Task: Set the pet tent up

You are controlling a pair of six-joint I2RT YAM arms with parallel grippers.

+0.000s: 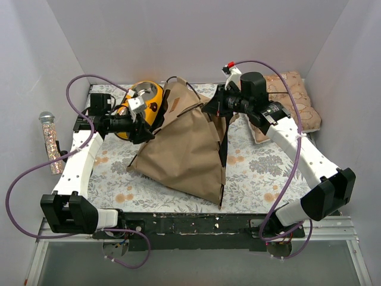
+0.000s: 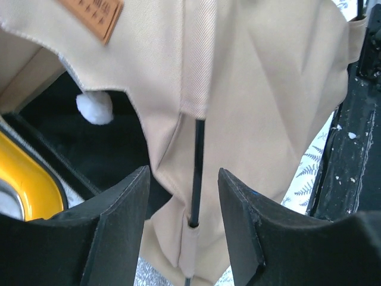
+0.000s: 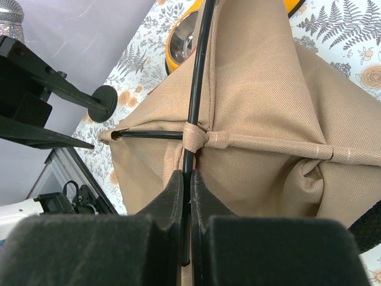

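The tan canvas pet tent (image 1: 187, 143) stands partly raised in the middle of the floral mat. In the right wrist view its thin black poles (image 3: 196, 89) cross under a tied fabric loop (image 3: 196, 138). My right gripper (image 3: 186, 179) is shut on the black pole just below the crossing; it shows at the tent's top (image 1: 215, 108). My left gripper (image 2: 183, 196) is open, its fingers either side of a black pole (image 2: 197, 173) entering a fabric sleeve, without touching it. The brown label patch (image 2: 95, 15) and a white pompom (image 2: 94, 108) hang above the doorway.
The yellow double bowl (image 1: 143, 107) sits behind the tent's left side, beside my left gripper (image 1: 140, 128). The patterned cushion (image 1: 292, 107) leans at the back right. A clear tube of treats (image 1: 50, 143) stands by the left wall. A black table edge (image 1: 196, 223) runs in front.
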